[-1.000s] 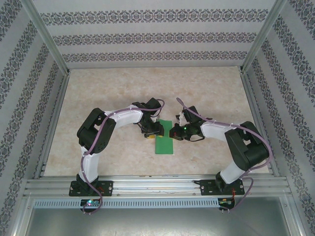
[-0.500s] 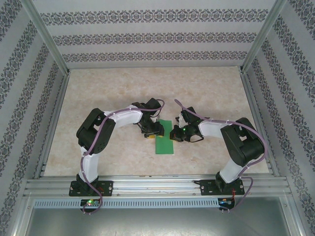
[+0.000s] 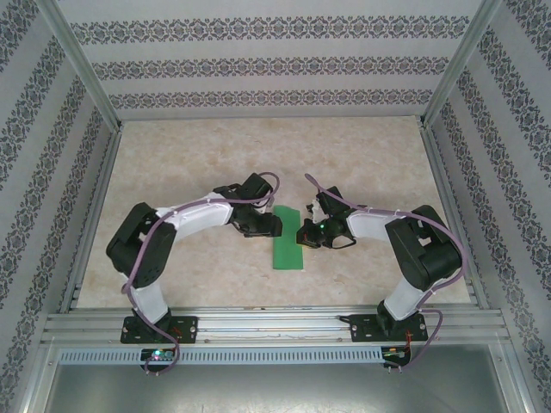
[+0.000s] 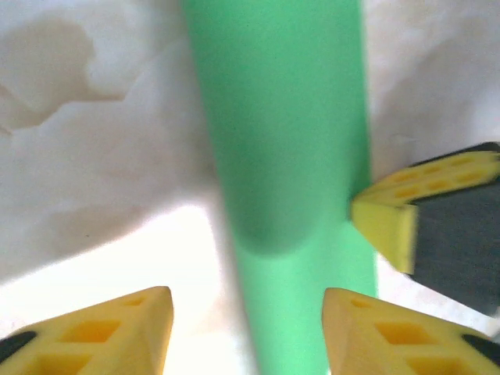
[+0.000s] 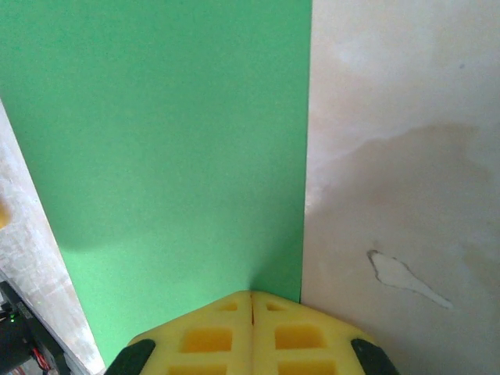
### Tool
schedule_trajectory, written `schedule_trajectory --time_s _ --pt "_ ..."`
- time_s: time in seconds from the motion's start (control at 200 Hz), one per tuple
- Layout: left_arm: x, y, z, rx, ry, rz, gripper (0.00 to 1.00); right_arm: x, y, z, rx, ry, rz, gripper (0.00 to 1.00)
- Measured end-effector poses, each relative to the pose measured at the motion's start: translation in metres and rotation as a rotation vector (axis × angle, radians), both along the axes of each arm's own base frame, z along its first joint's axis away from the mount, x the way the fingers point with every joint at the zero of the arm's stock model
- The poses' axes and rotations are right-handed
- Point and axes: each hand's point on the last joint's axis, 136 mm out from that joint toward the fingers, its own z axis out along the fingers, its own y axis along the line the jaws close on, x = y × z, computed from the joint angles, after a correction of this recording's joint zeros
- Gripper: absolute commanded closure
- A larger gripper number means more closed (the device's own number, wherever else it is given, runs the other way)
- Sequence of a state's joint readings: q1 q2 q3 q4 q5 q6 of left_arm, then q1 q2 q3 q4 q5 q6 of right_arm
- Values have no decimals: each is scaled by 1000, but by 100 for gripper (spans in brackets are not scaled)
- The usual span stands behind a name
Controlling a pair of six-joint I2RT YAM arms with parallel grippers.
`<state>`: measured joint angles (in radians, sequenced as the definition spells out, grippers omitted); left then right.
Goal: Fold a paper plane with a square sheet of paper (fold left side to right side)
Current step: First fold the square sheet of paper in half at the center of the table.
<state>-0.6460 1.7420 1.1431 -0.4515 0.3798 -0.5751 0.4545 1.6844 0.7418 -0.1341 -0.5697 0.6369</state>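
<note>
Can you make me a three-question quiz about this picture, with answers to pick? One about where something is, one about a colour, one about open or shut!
1. Where is the thin bright green folded paper?
A) in a far corner
B) on the beige table between the left pincer and right pincer
C) on the wall

2. What colour are the left pincer's fingers?
A) yellow
B) red
C) blue

3. The right pincer is:
A) wide open
B) shut
C) holding a cup

Answers:
1 B: the top view shows it mid-table between them.
2 A: the left wrist view shows yellow tips.
3 B: its fingers meet, no gap.
</note>
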Motion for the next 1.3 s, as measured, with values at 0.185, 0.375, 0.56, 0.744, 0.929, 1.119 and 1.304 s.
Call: schedule_trajectory --time_s 0.185,0.375,0.56,0.744,0.929,1.119,1.304 --pt "1 -21 20 -147 -61 -64 81 0 0 0 -2 -2 6 100" --pt "0 -41 4 -234 -17 -113 88 0 0 0 -4 2 7 100" --pt "-7 -37 -28 -208 37 -112 89 0 0 0 -9 2 11 100" --pt "-12 -27 -45 -194 56 -91 92 0 0 -1 -12 7 12 100" --pt "-11 -21 -52 -209 52 -70 93 0 0 -1 -15 4 18 100" --pt "-10 -15 -52 -265 30 -60 93 1 0 -1 -15 -3 26 100" --pt "-8 9 -51 -279 21 -7 94 2 0 -1 -14 -9 28 100"
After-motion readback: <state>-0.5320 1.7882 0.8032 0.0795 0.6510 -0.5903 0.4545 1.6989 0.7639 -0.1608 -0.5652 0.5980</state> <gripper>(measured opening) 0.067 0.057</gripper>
